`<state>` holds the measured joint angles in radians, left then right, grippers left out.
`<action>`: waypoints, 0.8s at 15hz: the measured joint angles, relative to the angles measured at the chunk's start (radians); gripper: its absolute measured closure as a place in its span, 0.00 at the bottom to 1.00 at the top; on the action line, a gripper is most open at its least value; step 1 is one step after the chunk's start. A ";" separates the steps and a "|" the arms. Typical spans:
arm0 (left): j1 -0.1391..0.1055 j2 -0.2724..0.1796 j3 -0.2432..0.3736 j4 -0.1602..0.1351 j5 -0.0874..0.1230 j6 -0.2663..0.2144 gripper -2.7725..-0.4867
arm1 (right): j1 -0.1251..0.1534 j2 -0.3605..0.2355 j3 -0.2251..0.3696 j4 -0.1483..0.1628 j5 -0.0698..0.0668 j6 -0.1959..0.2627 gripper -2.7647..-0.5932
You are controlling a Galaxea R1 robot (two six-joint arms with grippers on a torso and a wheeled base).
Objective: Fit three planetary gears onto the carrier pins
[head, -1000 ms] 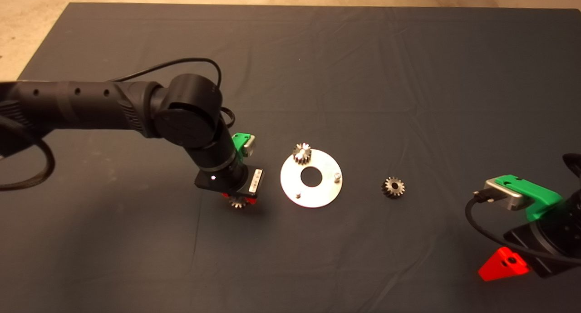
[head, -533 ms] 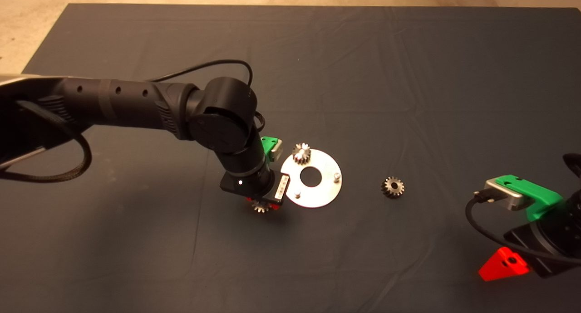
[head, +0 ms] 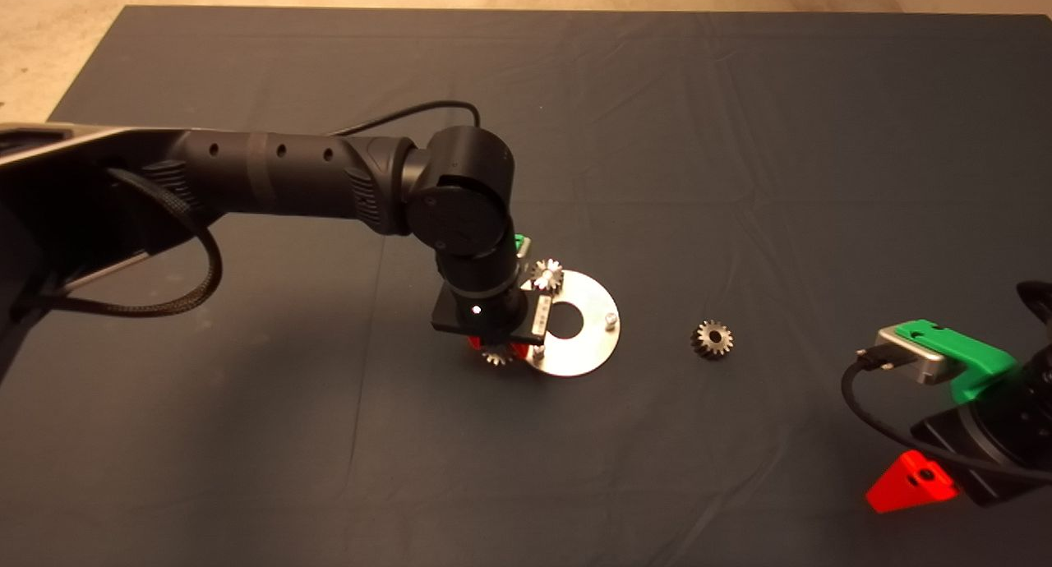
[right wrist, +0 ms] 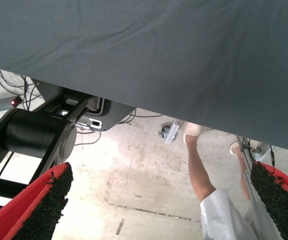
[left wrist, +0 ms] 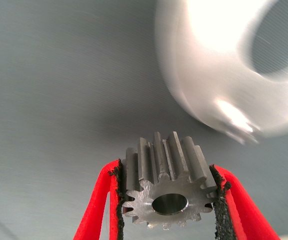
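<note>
Left of centre in the head view, the left gripper [head: 498, 352] clamps a toothed steel gear [left wrist: 168, 186], shiny-faced with a round bore, over the lower-left rim of the flat silver disc [head: 585, 345]. A second gear [head: 546, 276] sits on the disc's top pin; a third gear [head: 712, 338] lies on the dark cloth mat [head: 740, 140] to the right. At lower right, the right gripper [head: 912, 481] waits, fingers apart.

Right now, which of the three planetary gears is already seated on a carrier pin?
The gear at the disc's far edge: it sits on a pin. The left gripper holds another above the mat, and the third lies loose right of the disc.
</note>
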<state>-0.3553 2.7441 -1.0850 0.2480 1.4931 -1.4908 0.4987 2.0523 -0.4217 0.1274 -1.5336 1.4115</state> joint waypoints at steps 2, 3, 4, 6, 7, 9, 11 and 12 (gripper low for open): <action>0.000 0.000 -0.007 -0.001 0.004 -0.013 0.85 | 0.000 0.000 0.000 0.000 0.001 0.000 0.05; 0.000 0.004 -0.010 -0.001 0.004 -0.013 0.85 | 0.000 0.000 0.000 0.000 0.001 0.000 0.05; 0.000 0.011 -0.019 -0.001 0.004 -0.013 0.85 | 0.000 0.000 0.000 0.000 0.000 0.000 0.05; 0.000 0.027 -0.042 -0.001 0.004 -0.013 0.85 | -0.003 0.000 0.000 0.000 0.000 0.000 0.05; 0.000 0.035 -0.052 -0.001 0.006 -0.013 0.85 | -0.003 0.000 0.000 0.000 0.000 0.000 0.06; -0.003 0.070 -0.075 -0.001 0.019 -0.013 0.85 | -0.003 0.000 0.000 0.000 0.001 0.000 0.05; -0.017 0.108 -0.087 -0.001 0.026 -0.013 0.85 | -0.003 0.000 0.000 0.000 0.000 0.000 0.05; -0.025 0.116 -0.091 -0.001 0.023 -0.013 0.85 | -0.003 -0.002 0.000 0.000 0.000 0.000 0.05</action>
<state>-0.3800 2.8600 -1.1762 0.2472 1.5164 -1.5038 0.4955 2.0502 -0.4217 0.1274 -1.5340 1.4115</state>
